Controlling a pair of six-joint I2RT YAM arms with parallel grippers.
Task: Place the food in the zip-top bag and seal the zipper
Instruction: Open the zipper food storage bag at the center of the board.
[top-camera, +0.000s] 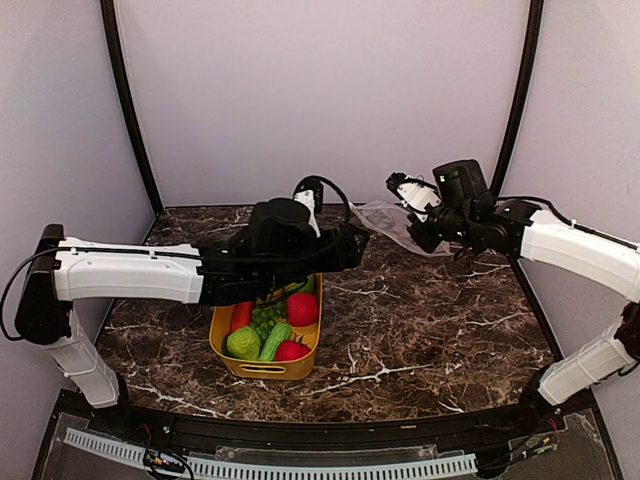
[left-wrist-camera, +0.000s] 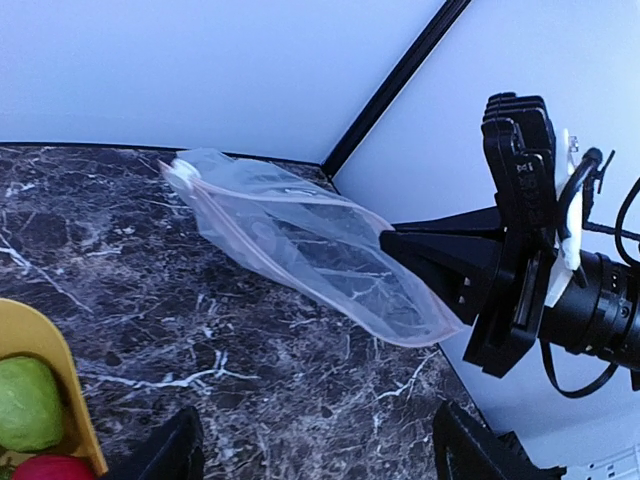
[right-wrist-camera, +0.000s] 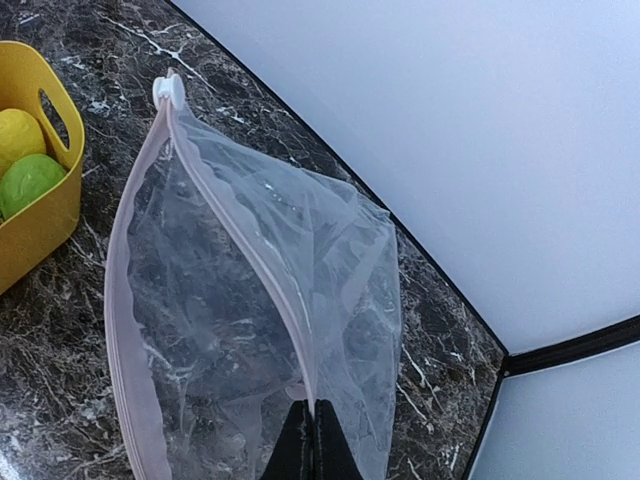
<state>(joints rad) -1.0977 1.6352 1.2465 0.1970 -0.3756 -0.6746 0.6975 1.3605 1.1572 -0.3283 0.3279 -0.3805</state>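
The clear zip-top bag (top-camera: 385, 220) hangs above the table at the back right. My right gripper (top-camera: 415, 235) is shut on one side of its pinkish zipper strip (right-wrist-camera: 290, 330). In the right wrist view the bag (right-wrist-camera: 220, 300) has its mouth gaping, with a white slider (right-wrist-camera: 168, 90) at the far end. My left gripper (left-wrist-camera: 320, 455) is open and empty, high over the table and short of the bag (left-wrist-camera: 300, 240). The food lies in the yellow tub (top-camera: 262, 368): a red fruit (top-camera: 302, 308), a green fruit (top-camera: 243, 343), a cucumber (top-camera: 275, 340), a carrot (top-camera: 241, 315).
The yellow tub also shows at the left edge of the right wrist view (right-wrist-camera: 35, 225) and the left wrist view (left-wrist-camera: 60, 385). The left arm (top-camera: 150, 270) reaches across above the tub. Walls and black corner posts close off the back.
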